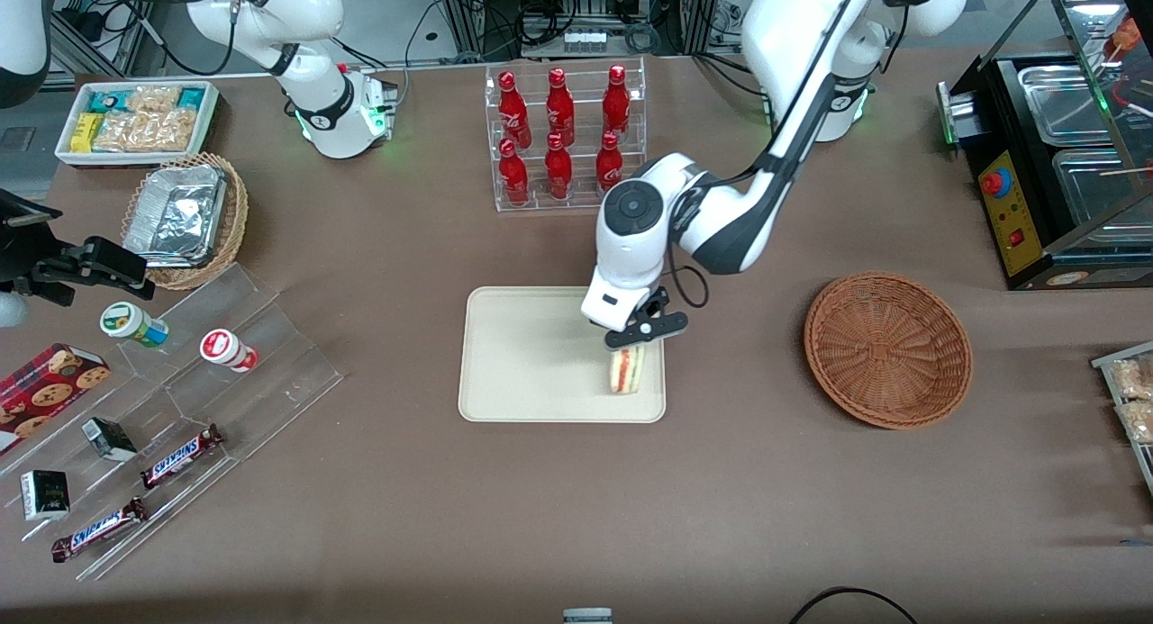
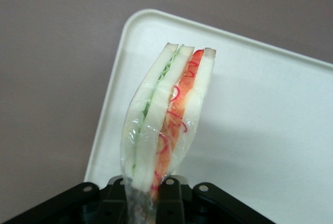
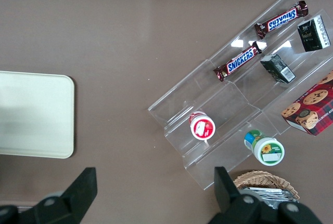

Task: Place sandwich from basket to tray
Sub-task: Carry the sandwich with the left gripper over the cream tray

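Brown tabletop is spread under everything. The sandwich (image 1: 627, 370) is pinched upright by the gripper (image 1: 641, 334) over the tray (image 1: 522, 354), so it can be lowered onto it; the basket (image 1: 887, 349), toward the working arm's end, is left vacant.

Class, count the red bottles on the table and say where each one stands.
6, all in the clear rack, farther from the front camera than the tray: three in its upper row, three in its lower. The pincer grips the sandwich over the tray.
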Controlling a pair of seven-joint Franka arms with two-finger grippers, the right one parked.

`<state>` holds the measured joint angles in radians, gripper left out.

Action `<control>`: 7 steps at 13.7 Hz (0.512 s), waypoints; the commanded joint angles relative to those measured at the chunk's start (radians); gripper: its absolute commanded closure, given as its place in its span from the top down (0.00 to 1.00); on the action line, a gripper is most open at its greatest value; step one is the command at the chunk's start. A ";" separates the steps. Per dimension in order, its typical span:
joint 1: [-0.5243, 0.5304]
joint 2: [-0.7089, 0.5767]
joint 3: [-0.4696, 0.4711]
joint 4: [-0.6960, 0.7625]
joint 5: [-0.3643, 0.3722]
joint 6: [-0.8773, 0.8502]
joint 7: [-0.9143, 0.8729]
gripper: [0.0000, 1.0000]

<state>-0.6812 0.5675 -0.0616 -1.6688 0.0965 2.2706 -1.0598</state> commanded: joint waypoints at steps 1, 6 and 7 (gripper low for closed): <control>-0.034 0.041 0.019 0.035 0.043 0.023 -0.049 0.02; -0.038 0.097 0.019 0.037 0.123 0.053 -0.129 0.16; -0.038 0.103 0.017 0.037 0.124 0.079 -0.128 0.46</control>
<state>-0.6985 0.6422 -0.0607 -1.6642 0.1954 2.3230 -1.1593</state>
